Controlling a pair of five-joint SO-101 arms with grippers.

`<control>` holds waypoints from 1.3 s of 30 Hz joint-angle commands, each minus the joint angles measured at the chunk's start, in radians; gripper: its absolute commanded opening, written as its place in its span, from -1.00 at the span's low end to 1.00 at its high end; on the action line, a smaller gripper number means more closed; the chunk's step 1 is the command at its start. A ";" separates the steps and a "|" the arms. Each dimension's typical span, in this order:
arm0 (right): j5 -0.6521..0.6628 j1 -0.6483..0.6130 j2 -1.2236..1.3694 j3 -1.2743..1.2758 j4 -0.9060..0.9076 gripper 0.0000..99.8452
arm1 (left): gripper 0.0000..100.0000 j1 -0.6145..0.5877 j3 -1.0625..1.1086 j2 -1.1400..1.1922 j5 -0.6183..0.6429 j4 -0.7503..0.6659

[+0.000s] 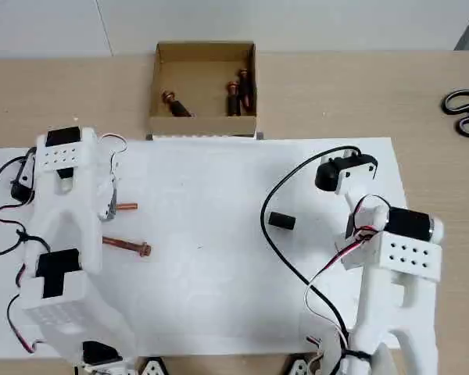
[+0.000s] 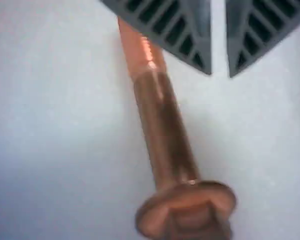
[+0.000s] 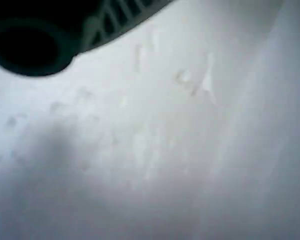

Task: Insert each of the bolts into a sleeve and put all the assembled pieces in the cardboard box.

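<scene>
- White sheet (image 1: 219, 297): lies on the table under both my arms.
- Cardboard box (image 1: 205, 48): just beyond the sheet's far edge, with three assembled pieces (image 1: 238, 92) inside.
- My left gripper (image 2: 219, 45): fingers slightly apart and holding nothing; the first bolt (image 2: 165, 140) runs under one finger.
- My right gripper (image 1: 342, 173): I cannot tell its grip; a black sleeve end (image 3: 25, 47) is close by.
- Second bolt (image 1: 127, 248): on the sheet, near the first.
- Loose sleeve (image 1: 281, 220): on the sheet between my arms.
</scene>
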 commanded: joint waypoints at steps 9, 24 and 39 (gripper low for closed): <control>-0.014 0.007 0.004 -0.014 -0.010 -0.99 | -0.77 -0.034 -0.044 -0.005 0.006 -0.037; -0.014 0.005 0.004 -0.014 -0.007 -0.99 | -0.77 -0.081 -0.024 -0.003 -0.002 -0.080; -0.014 0.005 0.004 -0.014 -0.007 -0.99 | -0.77 -0.083 0.136 -0.003 0.005 -0.255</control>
